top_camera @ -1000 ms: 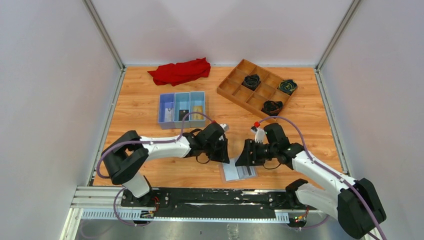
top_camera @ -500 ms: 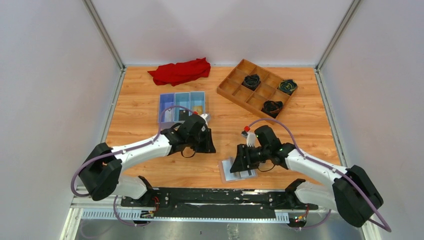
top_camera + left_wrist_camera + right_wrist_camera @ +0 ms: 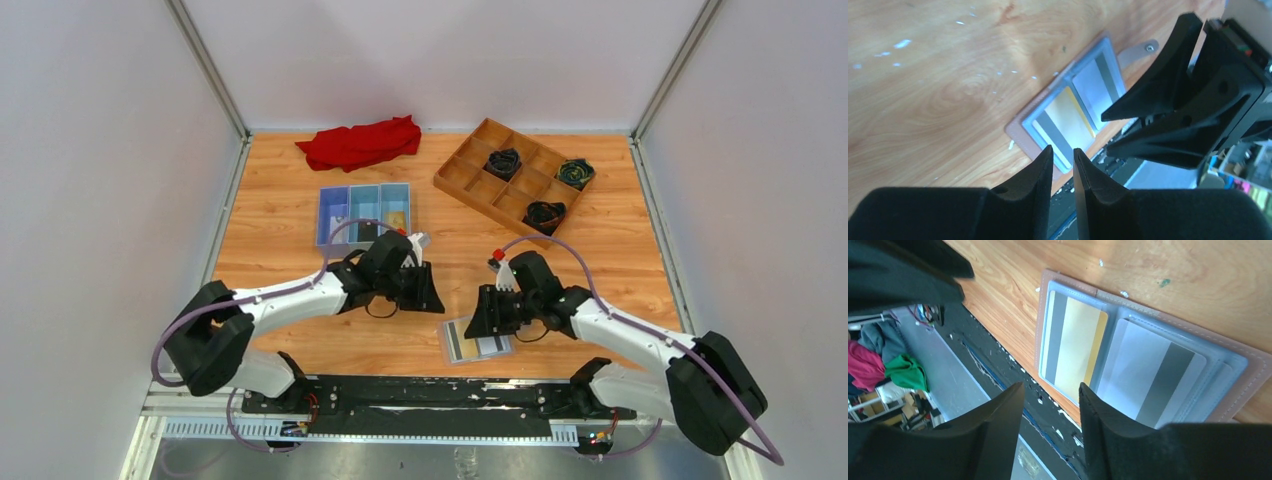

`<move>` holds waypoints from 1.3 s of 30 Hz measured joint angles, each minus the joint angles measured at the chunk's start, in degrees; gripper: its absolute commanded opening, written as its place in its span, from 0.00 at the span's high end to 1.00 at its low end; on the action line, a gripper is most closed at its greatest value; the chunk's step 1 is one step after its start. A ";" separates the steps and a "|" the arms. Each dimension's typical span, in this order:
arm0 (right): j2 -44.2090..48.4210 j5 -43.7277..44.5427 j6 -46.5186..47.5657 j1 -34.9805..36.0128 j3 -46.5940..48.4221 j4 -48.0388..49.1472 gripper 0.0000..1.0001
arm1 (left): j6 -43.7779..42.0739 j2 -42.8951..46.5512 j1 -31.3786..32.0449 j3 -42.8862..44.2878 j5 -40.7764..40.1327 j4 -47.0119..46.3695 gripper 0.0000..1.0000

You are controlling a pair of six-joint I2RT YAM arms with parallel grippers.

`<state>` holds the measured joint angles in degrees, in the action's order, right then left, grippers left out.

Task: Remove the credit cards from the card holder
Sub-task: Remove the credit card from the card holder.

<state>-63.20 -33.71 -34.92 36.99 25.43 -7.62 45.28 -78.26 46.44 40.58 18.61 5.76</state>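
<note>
Top external view: on your table (image 3: 620, 260), the card holder (image 3: 477, 340) lies open by the near edge.
Your left pincer (image 3: 1062, 150) stands barely parted, empty; right pincer (image 3: 1050, 388) wider, empty, over its gold card (image 3: 1080, 347) and pale card (image 3: 1148, 372).

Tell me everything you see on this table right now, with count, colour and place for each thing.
card holder: one, tan-pink, grey inside, open at the near edge
cards: two in the holder, gold and pale with a grey stripe
blue tray: one, left of centre
wooden tray: one, brown, far right
black bundles: three, in the wooden tray
red cloth: one, far edge
left pincer: black, barely open, empty
right pincer: black, open, over the holder
</note>
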 measured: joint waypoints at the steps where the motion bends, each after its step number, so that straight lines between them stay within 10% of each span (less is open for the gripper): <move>1: 0.46 0.98 -0.42 0.00 0.00 0.02 0.57 | 0.20 -0.92 0.26 0.00 1.49 -0.90 0.74; 28: -6.43 -1.64 -6.69 -4.94 -7.30 13.38 0.80 | -1.36 -15.21 3.98 0.02 4.98 -5.55 0.76; 39: -6.56 -3.41 -9.64 -5.64 -9.60 18.38 0.74 | -1.46 -15.98 3.89 0.48 5.73 -5.81 0.77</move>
<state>-69.76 -37.12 -44.56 31.35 15.84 10.76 43.81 -94.24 50.33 41.06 24.34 -0.05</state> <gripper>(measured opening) 0.255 0.232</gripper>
